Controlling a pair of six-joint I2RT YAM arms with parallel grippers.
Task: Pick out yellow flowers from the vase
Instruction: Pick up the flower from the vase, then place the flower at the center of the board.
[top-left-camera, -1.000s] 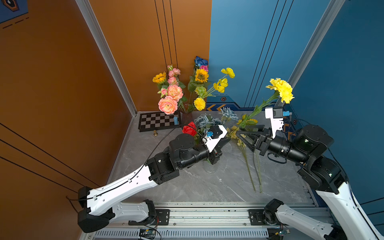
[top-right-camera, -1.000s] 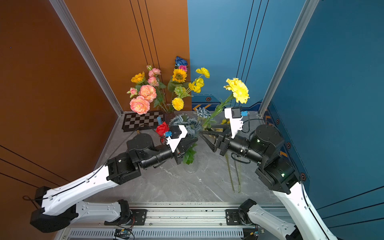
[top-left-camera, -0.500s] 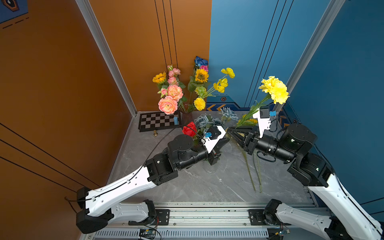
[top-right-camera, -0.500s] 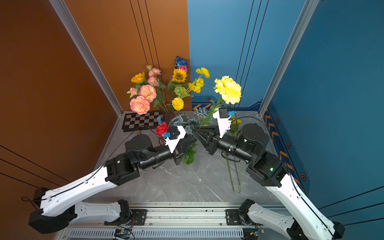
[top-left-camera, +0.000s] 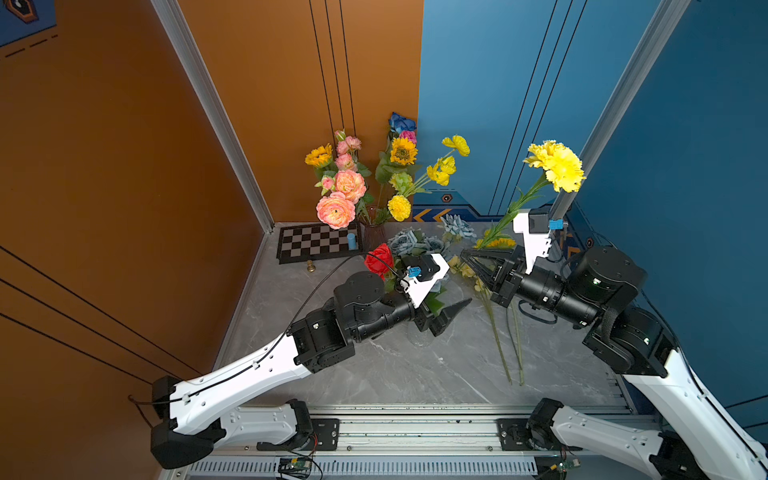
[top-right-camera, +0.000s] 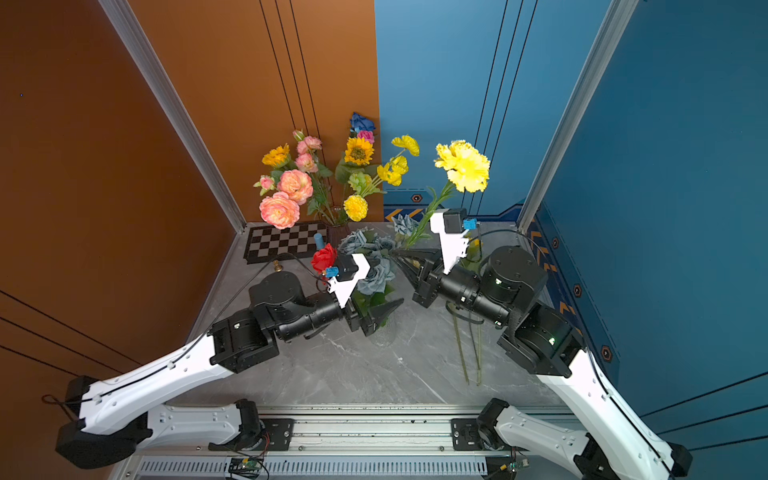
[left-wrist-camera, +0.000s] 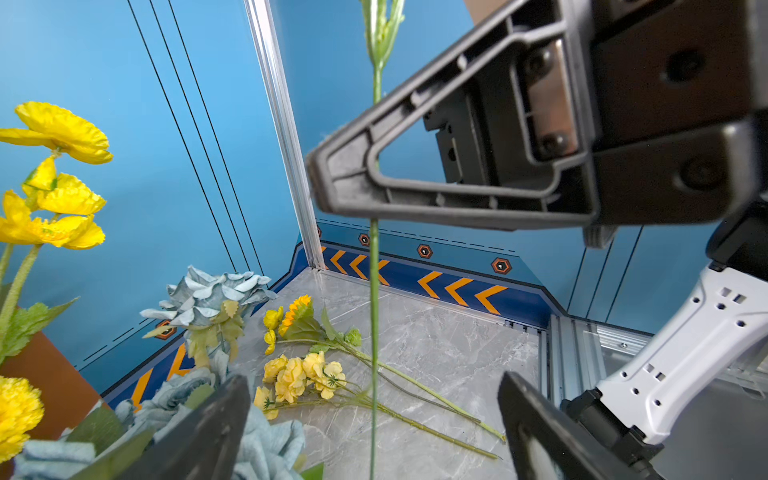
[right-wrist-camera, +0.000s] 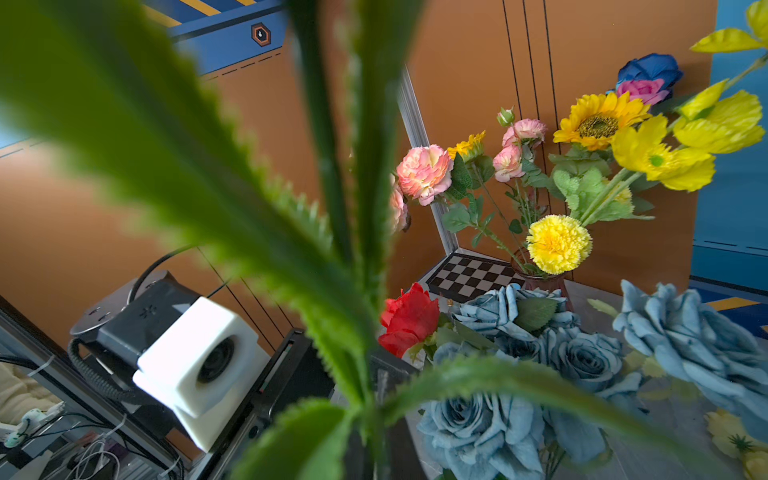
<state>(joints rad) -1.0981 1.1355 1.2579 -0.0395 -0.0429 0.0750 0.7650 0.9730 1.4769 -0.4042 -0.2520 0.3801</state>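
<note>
A yellow carnation stands high on a long green stem. My right gripper is shut on that stem below its leaves. The stem runs down between the wide-open fingers of my left gripper without touching them, and its lower end is out of view. A dark vase at the back holds sunflowers, yellow poppies, a yellow carnation and peach peonies. More yellow flowers lie on the table.
A clear glass vase under my left gripper holds grey-blue roses and a red rose. A chessboard with a blue piece lies at the back left. Walls close in on three sides, and a metal rail runs along the front.
My right gripper moved in leftwards and shut on the carnation's stem. My left gripper, shut before, has opened and let the stem go.
</note>
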